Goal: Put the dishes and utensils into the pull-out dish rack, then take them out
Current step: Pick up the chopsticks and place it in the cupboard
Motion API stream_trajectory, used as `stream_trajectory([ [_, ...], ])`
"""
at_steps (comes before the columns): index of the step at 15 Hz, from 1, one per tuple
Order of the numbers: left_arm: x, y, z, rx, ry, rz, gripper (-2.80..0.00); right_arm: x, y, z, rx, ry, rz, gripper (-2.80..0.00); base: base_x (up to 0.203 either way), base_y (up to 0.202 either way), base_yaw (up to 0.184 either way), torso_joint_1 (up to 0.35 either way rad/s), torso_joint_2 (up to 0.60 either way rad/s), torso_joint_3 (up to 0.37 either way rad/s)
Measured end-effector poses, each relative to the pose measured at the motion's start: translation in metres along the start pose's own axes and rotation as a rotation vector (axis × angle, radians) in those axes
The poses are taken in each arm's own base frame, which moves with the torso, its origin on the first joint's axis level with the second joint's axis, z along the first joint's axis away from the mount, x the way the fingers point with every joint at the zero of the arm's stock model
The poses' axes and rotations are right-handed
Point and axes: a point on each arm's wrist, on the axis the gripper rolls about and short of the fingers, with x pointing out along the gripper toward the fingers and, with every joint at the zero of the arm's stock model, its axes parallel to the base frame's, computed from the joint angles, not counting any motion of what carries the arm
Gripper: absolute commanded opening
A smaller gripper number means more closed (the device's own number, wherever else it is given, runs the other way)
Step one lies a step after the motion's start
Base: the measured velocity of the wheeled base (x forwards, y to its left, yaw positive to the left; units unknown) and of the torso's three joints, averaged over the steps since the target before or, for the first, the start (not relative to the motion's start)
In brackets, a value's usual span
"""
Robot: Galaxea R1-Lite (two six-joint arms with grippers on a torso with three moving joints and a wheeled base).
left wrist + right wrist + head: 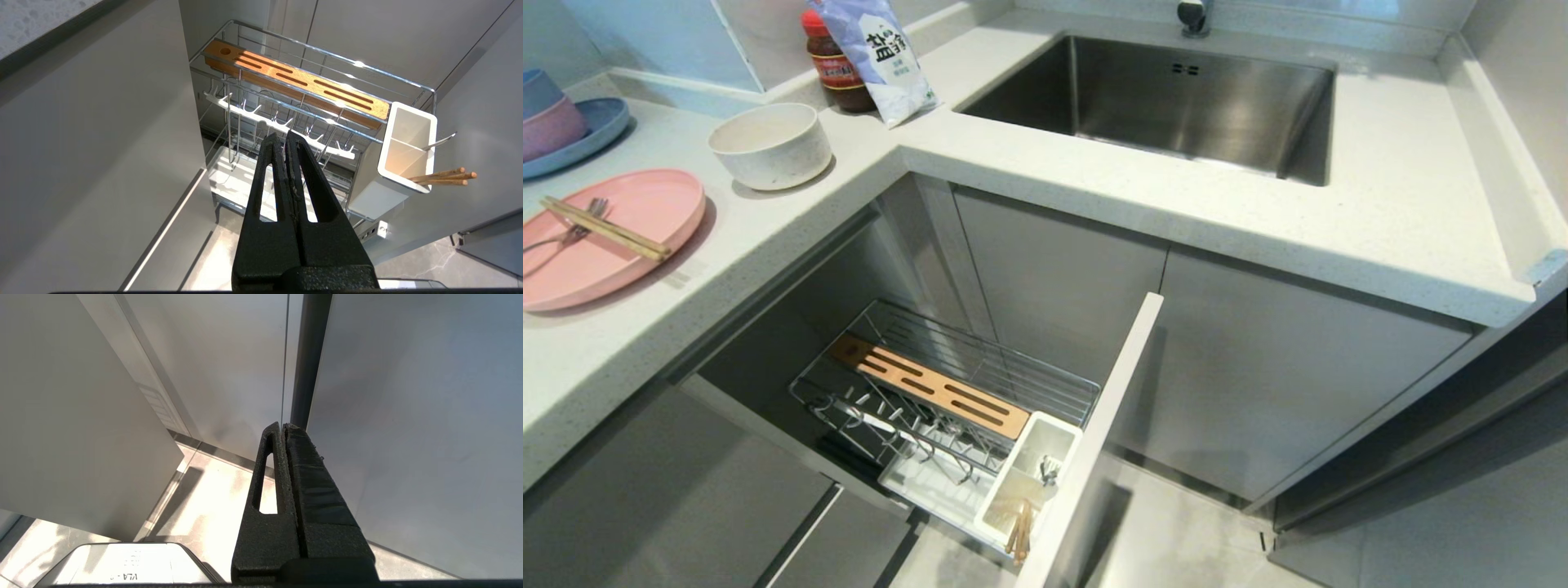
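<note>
The pink plate (629, 261) lies on the counter at the left, with a silver fork (572, 233) and wooden chopsticks (605, 229) resting on it. Behind it stands the cream speckled bowl (770, 145). Below the counter the pull-out dish rack (980, 359) is drawn out; its plate prongs are empty. Its white cutlery holder (1033, 457) holds another pair of chopsticks (443, 176) and a metal utensil (439, 142). My left gripper (284, 136) hangs shut and empty above the rack (327, 53). Beside grey cabinet doors, my right gripper (282, 426) is shut and empty. Neither arm shows in the head view.
A steel sink (1176, 90) is set into the counter behind the rack. A blue plate (600, 131) with stacked bowls sits far left; a sauce jar (837, 69) and a white bag (882, 53) stand in the corner. The rack's pale panel front (1111, 392) juts out over the floor.
</note>
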Motion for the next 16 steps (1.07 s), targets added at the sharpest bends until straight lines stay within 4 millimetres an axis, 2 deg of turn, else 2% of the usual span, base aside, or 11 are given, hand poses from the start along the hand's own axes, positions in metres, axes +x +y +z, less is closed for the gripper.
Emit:
stream_trajectory([
  [2,0.0,0.0,0.001,0.033,-0.005,-0.005,-2.8,0.0,0.0,0.0,0.0,0.0,0.0,-2.8,0.0,0.0,0.0,0.0,0.0,0.0],
  [3,-0.002,-0.001,0.009,0.042,-0.032,-0.008,-2.8,0.0,0.0,0.0,0.0,0.0,0.001,-2.8,0.0,0.0,0.0,0.0,0.0,0.0],
  [6,-0.02,-0.003,0.056,0.056,-0.155,-0.012,-2.8,0.0,0.0,0.0,0.0,0.0,0.001,-2.8,0.0,0.0,0.0,0.0,0.0,0.0],
  [9,-0.054,-0.007,0.126,0.083,-0.308,-0.02,-2.8,0.0,0.0,0.0,0.0,0.0,0.001,-2.8,0.0,0.0,0.0,0.0,0.0,0.0],
  [12,-0.073,-0.012,0.214,0.092,-0.443,-0.027,-2.8,0.0,0.0,0.0,0.0,0.0,0.0,-2.8,0.0,0.0,0.0,0.0,0.0,0.0],
  [14,-0.063,-0.015,0.267,0.086,-0.478,-0.032,-2.8,0.0,0.0,0.0,0.0,0.0,0.0,-2.8,0.0,0.0,0.0,0.0,0.0,0.0],
  [16,-0.036,-0.017,0.311,0.021,-0.492,-0.045,-2.8,0.0,0.0,0.0,0.0,0.0,0.001,-2.8,0.0,0.0,0.0,0.0,0.0,0.0],
])
